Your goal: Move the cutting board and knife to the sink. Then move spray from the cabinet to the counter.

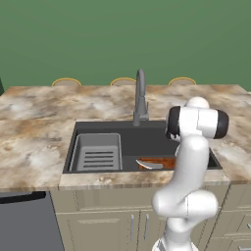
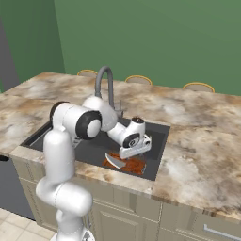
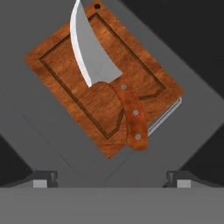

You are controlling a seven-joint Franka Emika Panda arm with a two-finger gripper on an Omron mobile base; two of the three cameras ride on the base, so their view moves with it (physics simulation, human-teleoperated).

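1. Gripper (image 3: 112, 178) hung wide open, holding nothing, fingertips (image 3: 44, 178) at bottom left and bottom right of hand view, above the board.
2. Knife (image 3: 105, 74) lay on cutting board (image 3: 74, 83), centre of hand view; blade toward top edge, handle toward lower right, handle end past the board's edge.
3. Cutting board rested on the floor of the sink (image 2: 157, 155), skewed diagonally in hand view; in left base view seen at lower centre-right of the basin, part hidden by the arm.
4. Risk: lifting out carelessly could clip the knife handle or blade, judged from the hand sitting right over them; knife could slide off the board.
5. Risk: faucet (image 2: 106, 84) stood just left of and above the wrist in right base view; a wide swing out could strike it.
6. Risk: sink rim and counter (image 1: 39, 108) edge close to the forearm, could catch on retreat.
7. Spray not found in these frames, cabinet doors seen below the counter; base would likely need to drive, so a mis-aimed approach remained possible.
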